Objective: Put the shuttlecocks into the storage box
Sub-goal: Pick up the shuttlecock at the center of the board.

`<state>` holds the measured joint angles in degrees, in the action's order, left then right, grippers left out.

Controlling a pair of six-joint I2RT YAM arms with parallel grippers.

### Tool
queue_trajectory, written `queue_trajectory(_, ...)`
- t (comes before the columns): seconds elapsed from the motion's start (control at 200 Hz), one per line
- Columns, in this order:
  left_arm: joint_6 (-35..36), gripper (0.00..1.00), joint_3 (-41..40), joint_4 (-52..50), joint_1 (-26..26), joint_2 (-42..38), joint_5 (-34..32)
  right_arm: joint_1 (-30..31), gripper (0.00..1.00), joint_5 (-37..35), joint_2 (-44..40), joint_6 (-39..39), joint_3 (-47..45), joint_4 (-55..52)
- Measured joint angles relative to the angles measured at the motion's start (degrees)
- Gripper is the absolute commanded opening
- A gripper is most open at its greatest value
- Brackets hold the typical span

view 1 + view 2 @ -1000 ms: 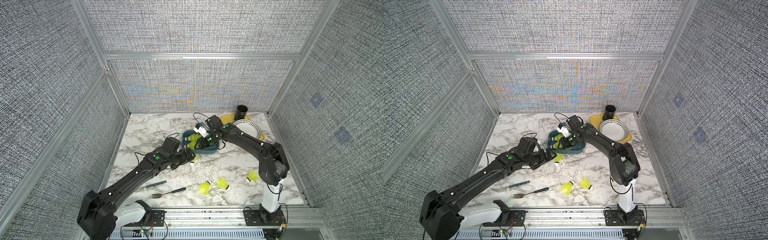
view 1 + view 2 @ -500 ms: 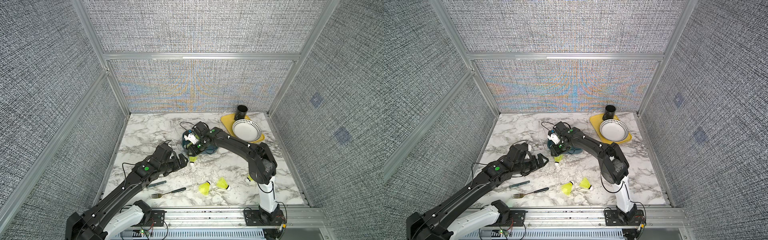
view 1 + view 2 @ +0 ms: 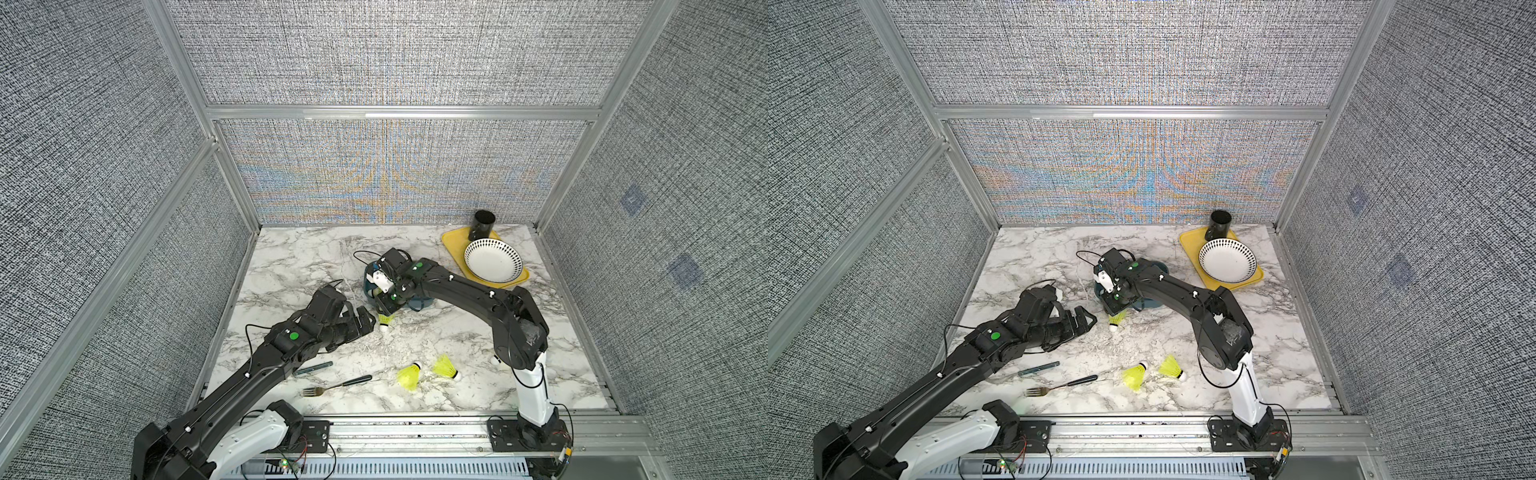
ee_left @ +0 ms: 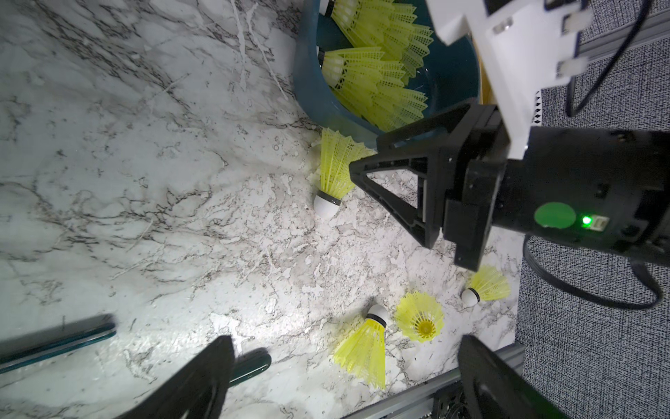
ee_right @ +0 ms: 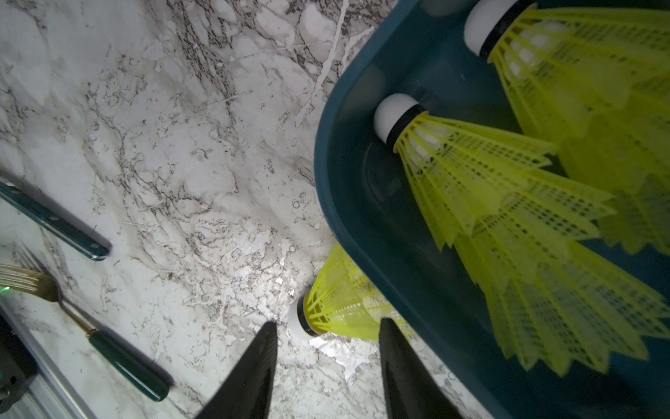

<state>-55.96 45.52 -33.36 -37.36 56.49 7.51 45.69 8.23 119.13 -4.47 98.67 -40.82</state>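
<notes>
The teal storage box lies mid-table, mostly under my right arm; several shuttlecocks lie inside it. One shuttlecock rests on the marble against the box's front left corner. My right gripper hangs open just above it, gripping nothing. My left gripper stands wide open and empty, just left of that shuttlecock. Two shuttlecocks lie near the front, and a third beside the right arm.
At the back right is a yellow tray with a white dotted bowl and a black cup. A fork and a teal-handled utensil lie at the front left, beside my left arm. The metal rail borders the front edge.
My right gripper has moved from over the box toward the front left, down to the shuttlecock beside it. My left gripper has drawn back a little to the left.
</notes>
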Motion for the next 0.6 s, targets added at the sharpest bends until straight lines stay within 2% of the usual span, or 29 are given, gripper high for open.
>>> queue_trajectory(0.22,0.02,0.99,-0.11,0.22,0.00,0.09,0.13,0.46,0.50,-2.25,1.11,1.46,0.02,-0.02)
queue_trajectory(0.345,0.00,0.99,-1.29,0.28,0.00,-0.92,0.20,0.48,0.56,-3.65,1.62,2.49,0.42,-0.04)
queue_trajectory(0.601,-0.35,0.99,-2.05,0.13,0.00,-2.23,0.39,0.50,0.55,-4.26,2.54,3.96,1.22,-0.09)
